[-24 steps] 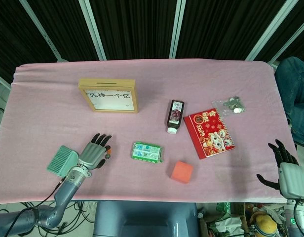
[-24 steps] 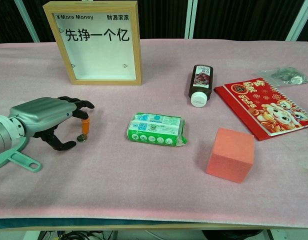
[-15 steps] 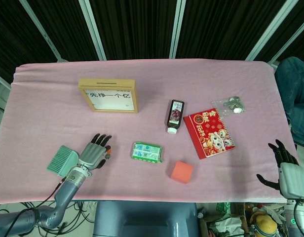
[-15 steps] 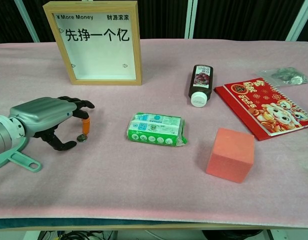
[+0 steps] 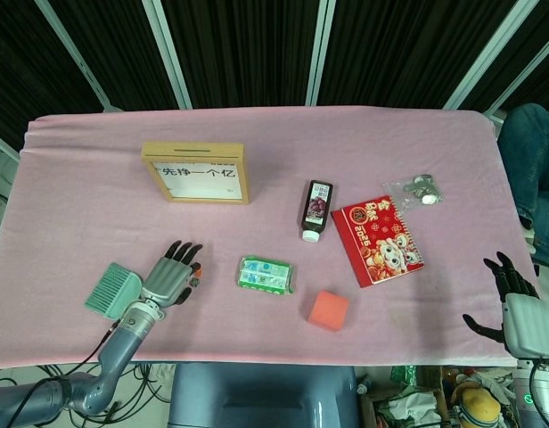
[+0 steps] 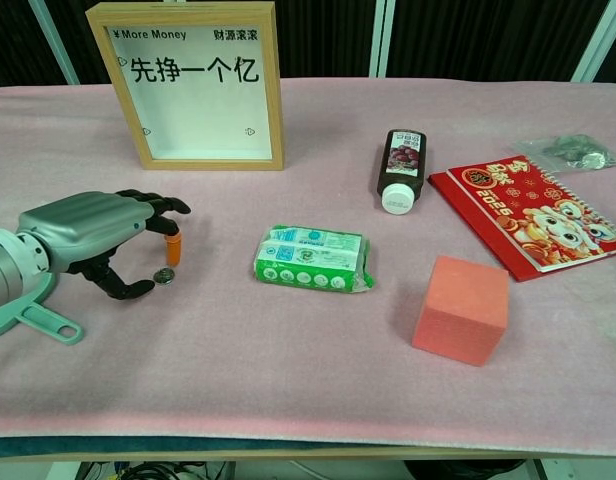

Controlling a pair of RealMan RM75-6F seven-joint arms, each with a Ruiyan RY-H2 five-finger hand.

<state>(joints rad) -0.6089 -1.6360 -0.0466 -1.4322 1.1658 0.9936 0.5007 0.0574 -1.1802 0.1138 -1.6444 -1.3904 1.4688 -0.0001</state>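
In the head view, the left hand [image 5: 170, 280] sits near the table's front edge with its fingers [image 5: 183, 253] spread forward, and a small coin [image 5: 192, 283] lies just beside the fingertips on the pink table [image 5: 274, 143]; a green brush [image 5: 112, 290] lies just outboard of the hand. The right hand [image 5: 517, 308] hangs off the table's right front corner, fingers apart and holding nothing, well apart from everything. In the chest view, the left hand [image 6: 83, 240] arches over the coin [image 6: 164, 276], which lies flat on the cloth between the thumb below and the orange-tipped finger [image 6: 172, 246] above; the fingers are narrowed around it but not closed, so the pick-up looks not yet made. Beyond the fingertips there is open cloth up to the green packet [image 6: 312, 257]; the wooden frame [image 6: 193, 85] stands well ahead, and the front edge lies close behind the wrist.
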